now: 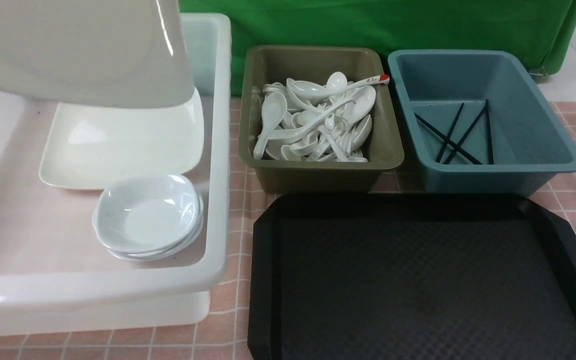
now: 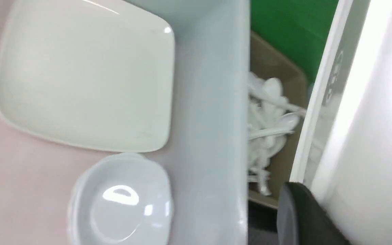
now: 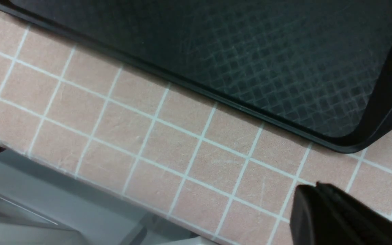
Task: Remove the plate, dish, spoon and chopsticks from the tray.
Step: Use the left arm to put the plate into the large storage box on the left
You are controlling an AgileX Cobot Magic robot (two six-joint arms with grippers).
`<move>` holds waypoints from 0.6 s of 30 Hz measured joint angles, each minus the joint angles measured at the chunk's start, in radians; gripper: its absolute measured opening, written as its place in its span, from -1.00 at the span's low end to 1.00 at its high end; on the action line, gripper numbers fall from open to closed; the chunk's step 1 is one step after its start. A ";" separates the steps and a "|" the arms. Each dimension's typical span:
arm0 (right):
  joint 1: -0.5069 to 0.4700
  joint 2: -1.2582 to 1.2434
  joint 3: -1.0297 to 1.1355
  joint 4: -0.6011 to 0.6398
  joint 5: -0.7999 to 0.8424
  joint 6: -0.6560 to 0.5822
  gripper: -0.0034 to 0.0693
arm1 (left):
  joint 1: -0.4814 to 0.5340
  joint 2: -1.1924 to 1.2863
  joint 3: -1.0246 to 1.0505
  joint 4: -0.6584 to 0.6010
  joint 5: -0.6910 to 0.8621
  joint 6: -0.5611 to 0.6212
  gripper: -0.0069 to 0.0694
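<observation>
A large white square plate [image 1: 78, 50] hangs tilted in the air over the white tub [image 1: 220, 150]. My left gripper [image 2: 313, 192] is shut on its rim, with one black finger [image 2: 301, 217] against the plate [image 2: 369, 136]. The black tray [image 1: 418, 280] lies bare at the front right. Small white dishes [image 1: 145, 215] sit stacked inside the white tub. White spoons [image 1: 313, 122] fill the olive tub [image 1: 318, 172]. Black chopsticks [image 1: 455, 135] lie in the blue tub [image 1: 493, 172]. My right gripper [image 3: 318, 190] is shut and empty over the chequered cloth beside the tray's rim [image 3: 237, 105].
A second large white plate [image 1: 118, 145] lies flat in the white tub behind the dishes. One spoon with a red-tipped handle [image 1: 380, 78] rests on top of the spoon pile. A green cloth [image 1: 368, 25] hangs at the back. The table's edge [image 3: 63, 170] shows in the right wrist view.
</observation>
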 joint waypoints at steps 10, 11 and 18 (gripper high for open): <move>0.000 0.000 0.000 0.000 -0.062 0.003 -0.81 | 0.101 0.409 -0.199 0.001 0.031 0.169 -0.69; 0.000 0.000 0.000 0.000 -0.077 0.003 -0.81 | 0.084 0.451 -0.223 0.029 0.024 0.170 -0.69; 0.000 0.000 0.000 0.000 -0.105 0.003 -0.80 | -0.005 0.621 -0.345 0.121 -0.079 0.170 -0.69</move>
